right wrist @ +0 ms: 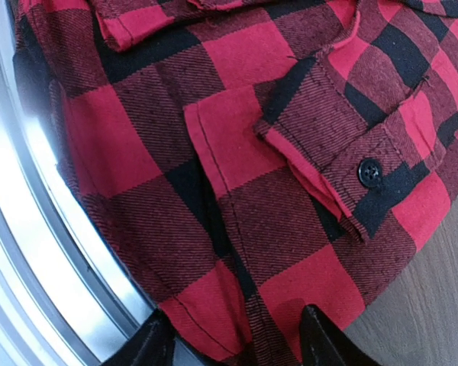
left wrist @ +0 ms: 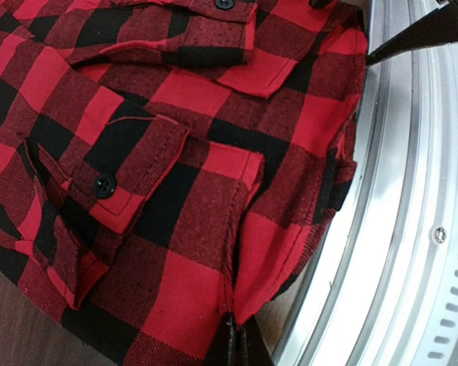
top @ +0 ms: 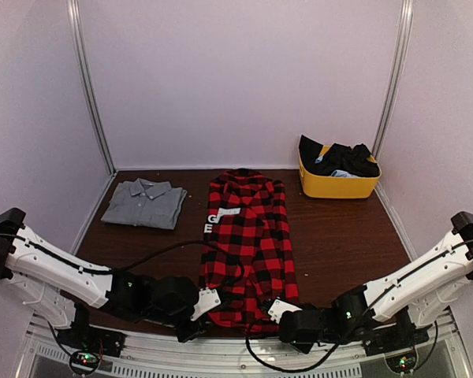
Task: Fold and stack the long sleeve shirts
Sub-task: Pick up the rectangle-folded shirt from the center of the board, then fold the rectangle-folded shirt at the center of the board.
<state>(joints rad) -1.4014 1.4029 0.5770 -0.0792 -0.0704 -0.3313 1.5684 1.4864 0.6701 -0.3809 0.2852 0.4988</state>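
Left gripper (top: 209, 302) was found clamped shut on the near hem of the red check shirt (top: 248, 244), at that hem's left corner. The grey shirt (top: 146, 203) lay folded to the far left of the red check shirt, collar at the far side, apart from it. The red check shirt lay flat as a long strip down the middle of the table (top: 355, 236), cuffs folded inward. Its white label (top: 227, 213) showed near the far end, and its near hem reached the metal rail (left wrist: 397, 229). Right gripper (right wrist: 240, 339) stood at the right corner of the same hem, jaws apart, the cloth edge lying between the fingers. A yellow bin (top: 335, 187) holding dark clothes sat beyond the red check shirt's far right corner, clear of it.
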